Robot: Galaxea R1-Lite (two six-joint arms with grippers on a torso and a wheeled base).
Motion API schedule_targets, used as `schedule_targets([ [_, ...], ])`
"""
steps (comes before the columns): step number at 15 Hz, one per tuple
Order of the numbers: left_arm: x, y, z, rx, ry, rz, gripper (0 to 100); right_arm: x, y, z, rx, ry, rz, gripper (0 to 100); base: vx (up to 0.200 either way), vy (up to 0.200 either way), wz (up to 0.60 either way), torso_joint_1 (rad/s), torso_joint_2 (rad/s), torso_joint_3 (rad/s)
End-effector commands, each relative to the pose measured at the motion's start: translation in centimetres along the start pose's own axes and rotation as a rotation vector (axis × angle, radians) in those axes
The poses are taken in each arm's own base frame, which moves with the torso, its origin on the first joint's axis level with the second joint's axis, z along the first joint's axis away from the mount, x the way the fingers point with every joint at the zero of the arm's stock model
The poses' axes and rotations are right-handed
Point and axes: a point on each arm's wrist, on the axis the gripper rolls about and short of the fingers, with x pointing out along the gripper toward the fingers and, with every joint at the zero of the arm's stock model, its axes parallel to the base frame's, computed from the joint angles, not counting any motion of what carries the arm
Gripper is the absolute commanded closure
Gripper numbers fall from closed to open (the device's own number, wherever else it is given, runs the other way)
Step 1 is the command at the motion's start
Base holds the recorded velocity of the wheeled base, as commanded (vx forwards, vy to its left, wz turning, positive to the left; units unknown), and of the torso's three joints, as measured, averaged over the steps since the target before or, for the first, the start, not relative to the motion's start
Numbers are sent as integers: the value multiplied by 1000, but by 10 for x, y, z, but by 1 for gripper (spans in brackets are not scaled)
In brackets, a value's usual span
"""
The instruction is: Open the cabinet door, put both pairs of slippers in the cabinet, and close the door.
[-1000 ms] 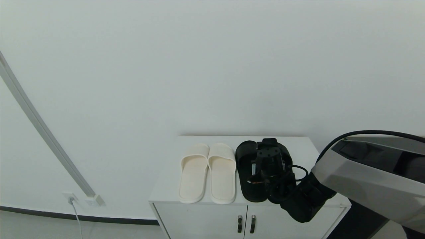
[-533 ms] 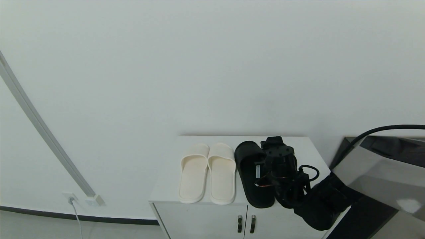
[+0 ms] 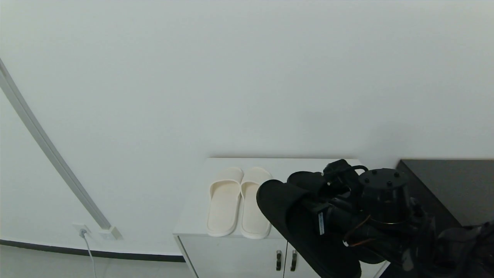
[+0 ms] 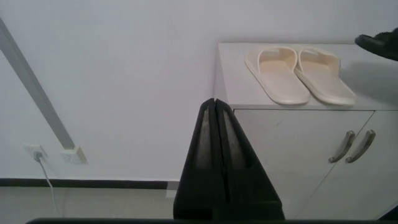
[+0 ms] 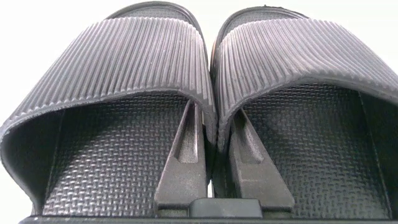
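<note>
In the head view the right end effector holds the black slippers in the air off the cabinet's front right corner, long axis slanted and toes toward the white slippers, which lie toes-to-wall at the front edge; the left wrist view shows the left end effector, fingers together, in open room off the cabinet's left front corner; the right wrist view shows one finger inside each black slipper, pinching their inner walls.

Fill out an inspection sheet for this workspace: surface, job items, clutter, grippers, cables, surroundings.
Surface: white cabinet top, cream moulded slippers side by side on it.
Job's things: black ribbed slippers held tilted off the top; both cabinet doors shut.
Clutter: nothing seen.
Grippers: right gripper shut on the black pair, a finger inside each; left gripper shut, empty.
Cables: white cable plugged into wall socket.
Surroundings: white wall, slanted grey trunking, dark surface at right.
</note>
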Motion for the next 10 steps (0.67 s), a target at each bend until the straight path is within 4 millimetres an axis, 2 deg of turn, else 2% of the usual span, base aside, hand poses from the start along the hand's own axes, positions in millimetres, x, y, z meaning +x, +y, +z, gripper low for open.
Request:
schedule_targets([
  [1,0,0,0,0,0,1,100,-26,-1,11,4,-13,62,100,0,0,0,0,0,0],
  [4,0,0,0,0,-1,1,100,-42,-2,16,5,13,111,100,-200,0,0,5,2,4],
  [10,0,0,0,-2,0,1,100,-46,-3,8,-6,40,109,100,-200,0,0,-4,0,4],
])
